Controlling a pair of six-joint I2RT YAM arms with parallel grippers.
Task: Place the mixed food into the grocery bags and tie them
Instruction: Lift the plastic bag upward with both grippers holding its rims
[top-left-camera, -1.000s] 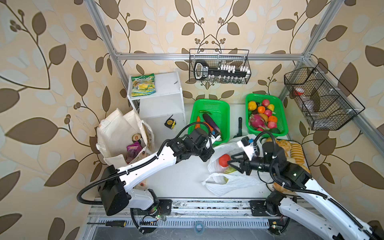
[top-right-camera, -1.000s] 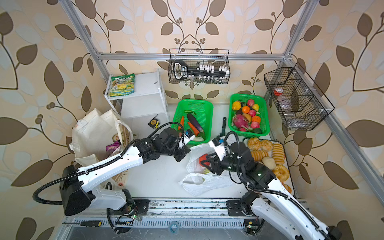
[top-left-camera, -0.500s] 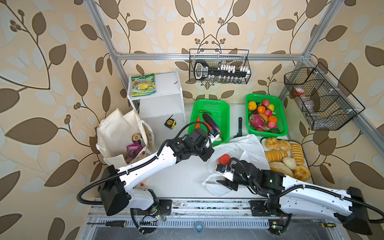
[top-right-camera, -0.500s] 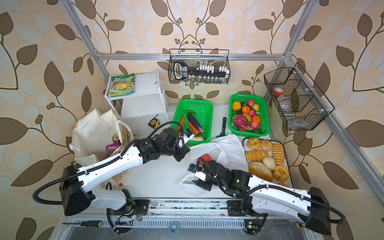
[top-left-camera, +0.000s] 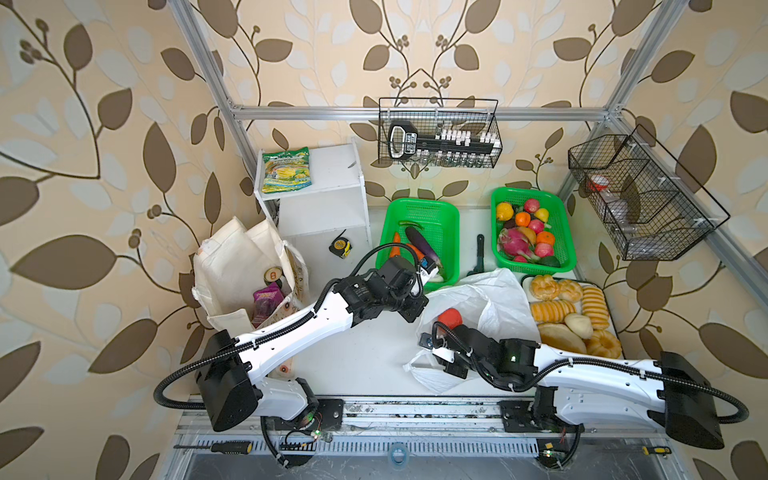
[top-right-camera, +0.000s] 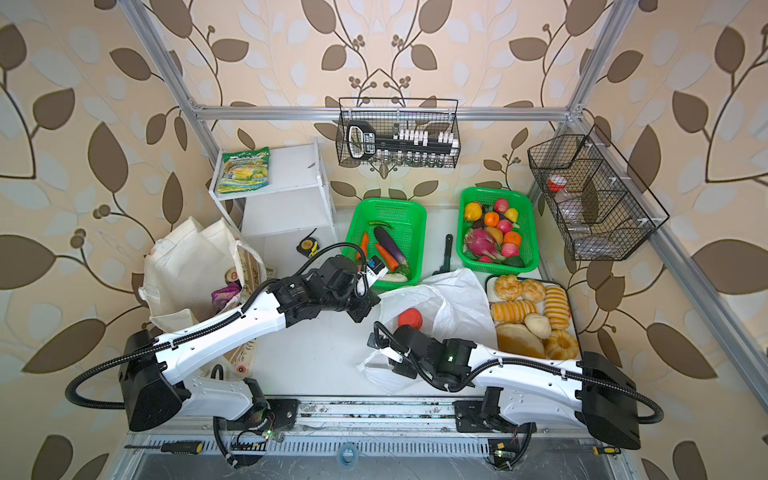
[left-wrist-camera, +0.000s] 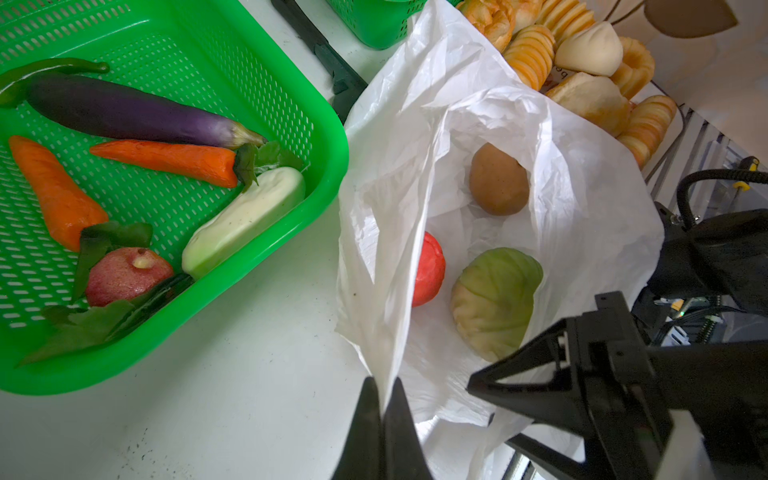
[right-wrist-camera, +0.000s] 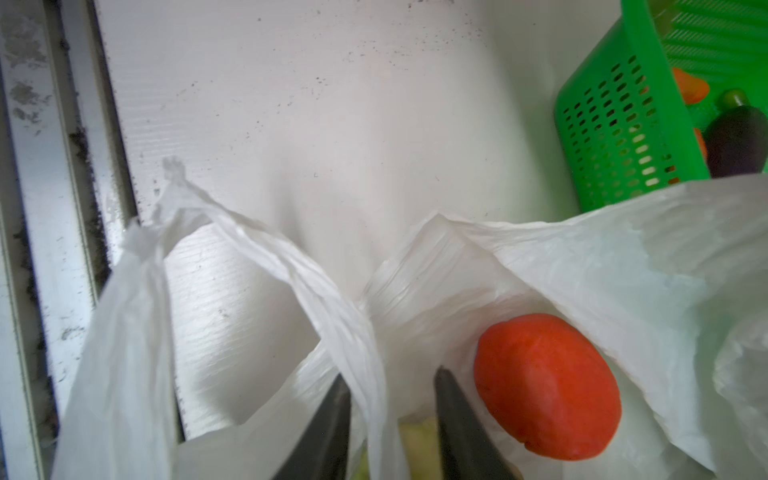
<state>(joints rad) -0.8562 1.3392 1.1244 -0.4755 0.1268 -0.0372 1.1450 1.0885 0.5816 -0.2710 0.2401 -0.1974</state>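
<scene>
Lying open on the desk (top-left-camera: 365, 353) in front of two green baskets, the white plastic bag (top-left-camera: 498, 299) holds three things. The left wrist view shows a brown potato (left-wrist-camera: 498, 178) deepest in and a pale green cabbage (left-wrist-camera: 494, 303) nearer the mouth. A red tomato (left-wrist-camera: 430, 270) sits beside the cabbage, half hidden by a fold of the bag's rim.

The left gripper (left-wrist-camera: 382, 380) has its jaws closed on that rim, pinching the thin film. The right gripper (right-wrist-camera: 390, 374) is at the bag's near side. Its jaws stand a little apart with one twisted handle of the bag running between them, against one finger and clear of the other.

The cream canvas tote (top-left-camera: 232, 266) stands at the left of the desk, against the white shelf unit (top-left-camera: 328, 212). It holds a purple grape-print pouch (top-left-camera: 268, 297) and a drink can (top-left-camera: 273, 275) seen end-on.

The vegetable basket (left-wrist-camera: 328, 137) just beside the bag carries a purple eggplant (left-wrist-camera: 124, 112), two carrots (left-wrist-camera: 166, 160), a pale white vegetable and a red round fruit. The fruit basket (top-left-camera: 567, 232) holds mixed fruit, a pink dragon fruit (top-left-camera: 515, 241) among it.

Golden bread rolls (top-left-camera: 552, 309) lie just to the right of the bag. A yellow-green snack packet (top-left-camera: 286, 170) rests on top of the shelf unit.
</scene>
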